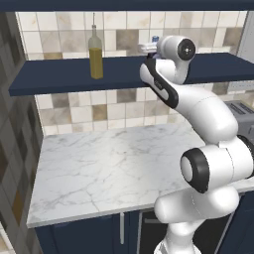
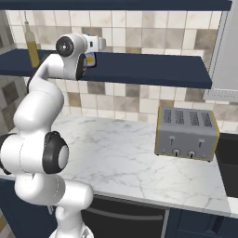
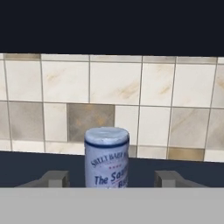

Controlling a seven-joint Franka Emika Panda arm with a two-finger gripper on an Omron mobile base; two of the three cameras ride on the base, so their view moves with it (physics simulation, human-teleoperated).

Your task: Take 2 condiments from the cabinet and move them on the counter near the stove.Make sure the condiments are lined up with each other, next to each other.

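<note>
Shelf (image 1: pixel 59 82): long dark navy board against the beige and grey tiled wall, carrying two bottles well apart from each other.

Counter (image 1: pixel 114 168): white marble with faint grey veins, on navy base units, below the shelf. A silver four-slot toaster (image 2: pixel 187 132) stands on it in the right base view, at about 3 o'clock from the arm.

Arm: white, reaching up from the base to shelf height; the hand points at the tiled wall over the shelf board.

Oil bottle (image 1: pixel 95 49): tall, slim, clear glass, yellow-olive contents, thin neck. Upright on the shelf, at roughly 9 o'clock from the hand in the left base view, clear of the arm.

Sauce bottle (image 3: pixel 106 157): short, with a pale label printed in blue and red lettering under a blue band near the top; its top reads pale from this angle. Upright on the shelf. In the hand view it stands at 12 o'clock from the gripper (image 3: pixel 113 179), centred between the fingers. In the right base view a bit of it shows just past the hand (image 2: pixel 90 59).

Fingers (image 3: pixel 54 178): spread, one on each side of the sauce bottle at 9 and 3 o'clock, with a visible gap between each tip and the bottle's wall. The right gap looks a little wider than the left. No contact shows.
</note>
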